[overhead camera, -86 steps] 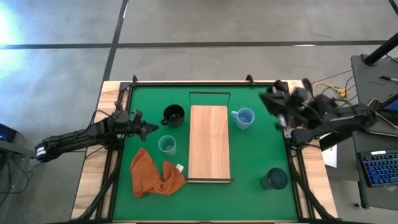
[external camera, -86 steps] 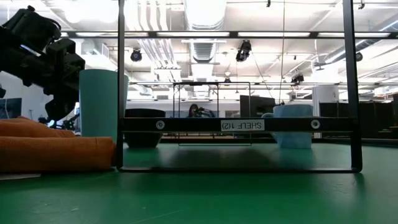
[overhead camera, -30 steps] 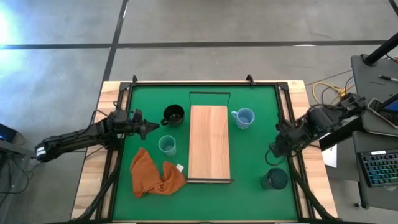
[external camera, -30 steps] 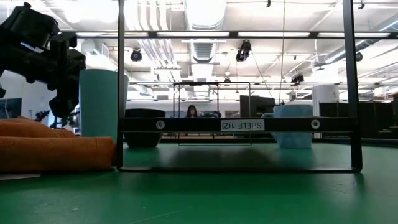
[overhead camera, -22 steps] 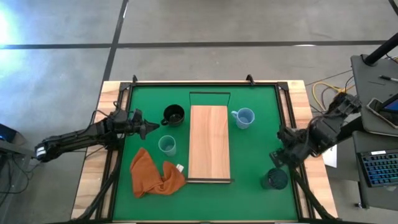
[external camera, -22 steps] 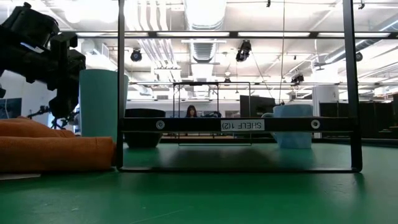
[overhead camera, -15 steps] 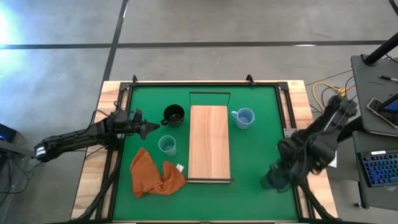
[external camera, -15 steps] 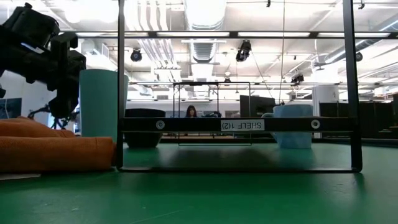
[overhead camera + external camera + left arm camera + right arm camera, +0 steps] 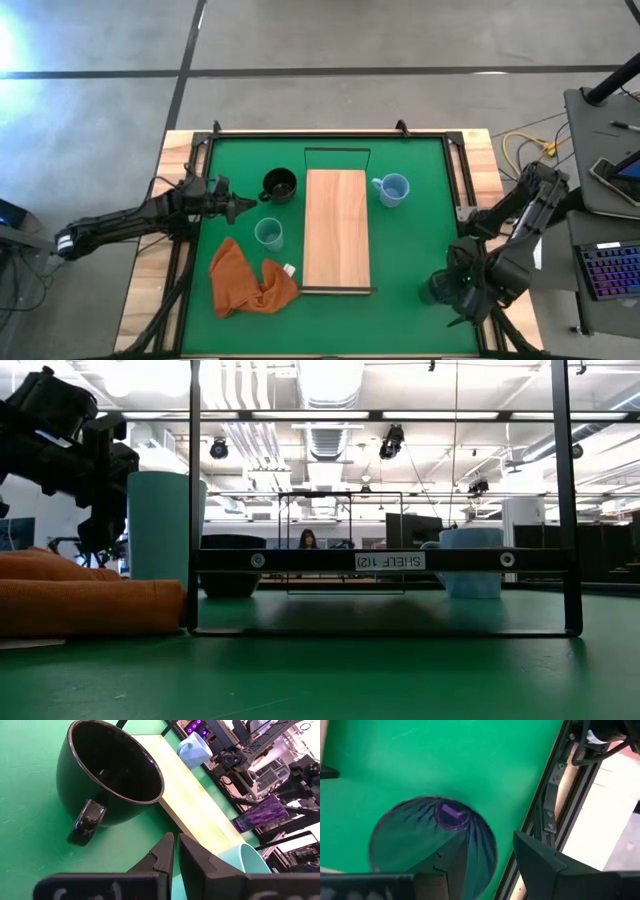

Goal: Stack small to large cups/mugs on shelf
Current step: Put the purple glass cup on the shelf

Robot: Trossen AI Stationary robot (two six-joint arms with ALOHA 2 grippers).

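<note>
The right gripper (image 9: 485, 870) hangs over the dark purple cup (image 9: 434, 847), jaws open above its rim for lifting; the left gripper (image 9: 175, 851), jaws closed, waits beside the black mug (image 9: 107, 777).

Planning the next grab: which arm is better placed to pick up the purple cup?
The right. The right gripper hangs directly over the purple cup at the mat's near right corner, fingers open, one above the opening. The left gripper sits across the shelf, beside the black mug.
</note>
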